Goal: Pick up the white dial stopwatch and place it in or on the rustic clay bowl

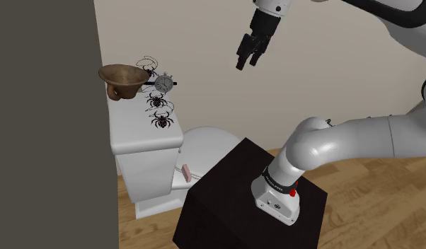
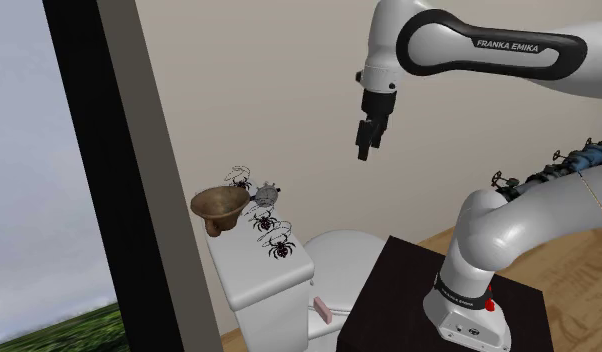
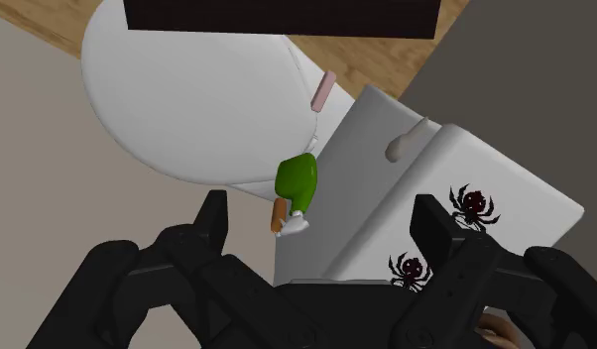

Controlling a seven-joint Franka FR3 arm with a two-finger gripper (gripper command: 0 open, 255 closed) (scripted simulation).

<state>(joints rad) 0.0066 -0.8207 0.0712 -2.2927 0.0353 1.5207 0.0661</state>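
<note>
Shoulder view showed the black gripper (image 1: 247, 64) hanging in the air well above the toilet (image 1: 204, 145), its fingers spread apart and grasping nothing. The white-dialled stopwatch (image 1: 164, 83) lay on the tank lid (image 1: 137, 134) at its far end by the wall, just beside the brown clay bowl (image 1: 123, 76) at the lid's far corner. Black spider figures (image 1: 160, 121) dotted the lid's middle.
</note>
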